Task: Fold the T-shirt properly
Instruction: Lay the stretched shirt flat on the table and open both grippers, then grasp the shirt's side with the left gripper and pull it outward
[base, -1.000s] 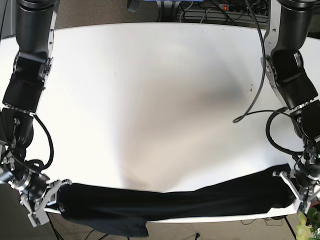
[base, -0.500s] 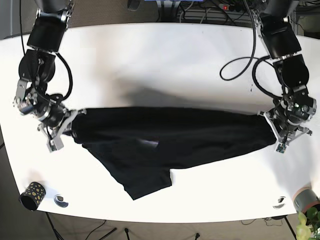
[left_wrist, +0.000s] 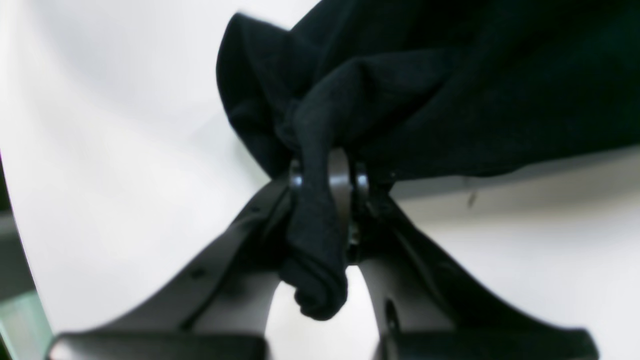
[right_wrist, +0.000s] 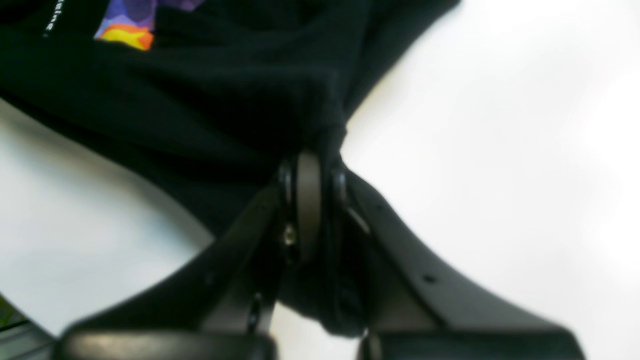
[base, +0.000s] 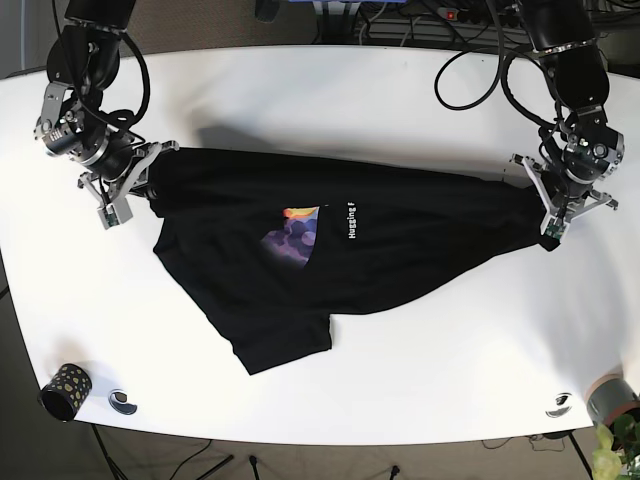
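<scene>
I see the black T-shirt (base: 340, 250) stretched across the middle of the white table (base: 330, 110), its coloured print (base: 295, 232) facing up. My left gripper (base: 548, 222), on the scene's right, is pinched tight on a bunched fold of cloth. My right gripper (base: 128, 192), on the scene's left, likewise clamps the shirt's other end.

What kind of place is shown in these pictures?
Probably a robotics lab or test room: a white table holding a black T-shirt and a few small things near its front edge, with a power strip and cables on the floor behind it.
</scene>
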